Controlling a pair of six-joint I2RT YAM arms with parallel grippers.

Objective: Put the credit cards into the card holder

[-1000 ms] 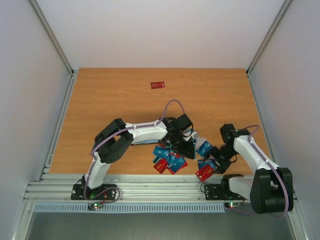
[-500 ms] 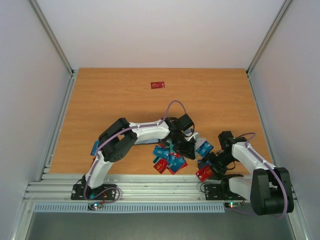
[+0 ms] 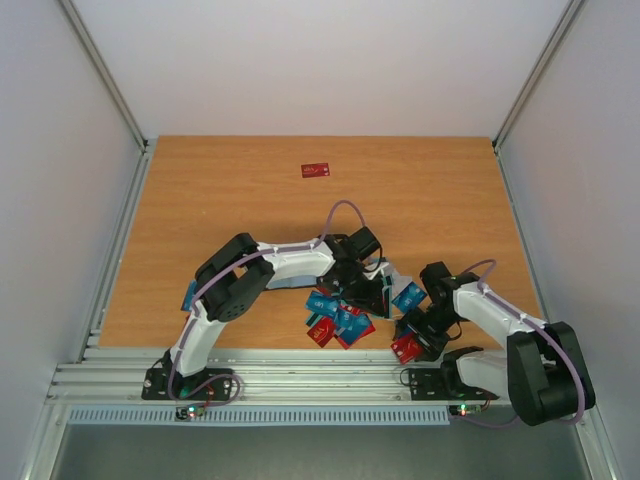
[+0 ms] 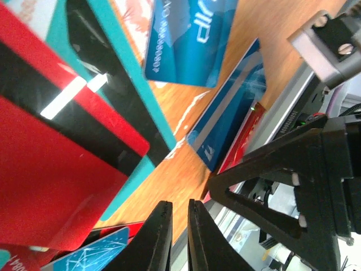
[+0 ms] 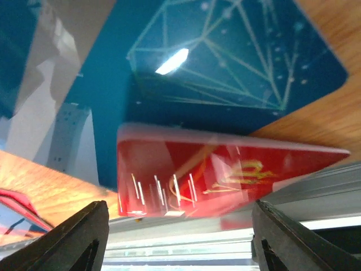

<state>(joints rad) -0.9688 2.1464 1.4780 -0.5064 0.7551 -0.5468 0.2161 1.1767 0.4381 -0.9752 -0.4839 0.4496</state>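
Observation:
Several credit cards in red, teal and blue lie in a pile near the table's front edge. My left gripper hovers low over the pile's right side; in the left wrist view it is shut and empty above bare wood, with a red striped card and blue cards ahead. My right gripper is open just behind a red card at the front edge. In the right wrist view that red card lies tilted between the wide fingers, on a teal card. I cannot make out the card holder.
One red card lies alone at the far middle of the table. A teal card lies by the left arm's elbow. The aluminium rail runs right in front of the front cards. The two grippers are close together.
My right gripper has swung left and down toward the red card at the front edge. The left gripper has barely shifted over the pile.

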